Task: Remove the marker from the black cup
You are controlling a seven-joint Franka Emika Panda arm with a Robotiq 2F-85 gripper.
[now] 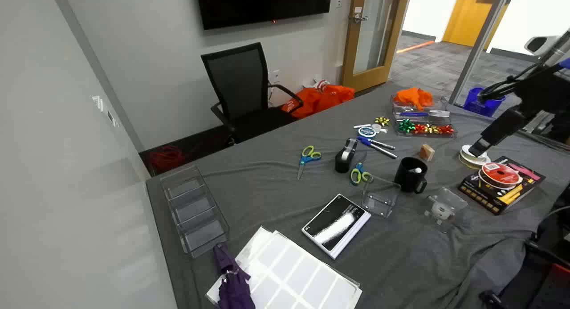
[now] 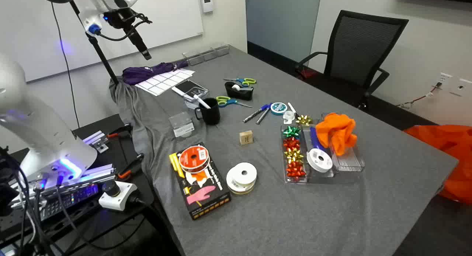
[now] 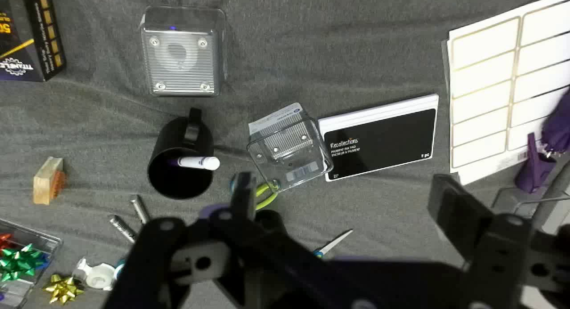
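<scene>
The black cup (image 1: 407, 179) stands upright on the grey cloth in both exterior views (image 2: 211, 115); its handle also shows in the wrist view (image 3: 192, 130). A white marker (image 2: 202, 101) leans inside the cup, one end sticking out over the rim. The wrist view shows its white barrel (image 3: 198, 162), with a dark purple lower end inside the cup. My gripper (image 3: 345, 184) is open and empty, its fingers wide apart. It hangs high above the table, away from the cup, in both exterior views (image 1: 477, 148) (image 2: 146, 56). The cup lies left of the fingers in the wrist view.
Clear plastic containers (image 3: 289, 151) (image 3: 182, 62) stand close to the cup. Green-handled scissors (image 1: 358, 173), a tape dispenser (image 1: 346, 156), a wooden block (image 2: 246, 137) and loose pens (image 1: 377, 148) lie around it. An ink pad box (image 3: 378, 144) and a black glove box (image 2: 206, 197) are nearby.
</scene>
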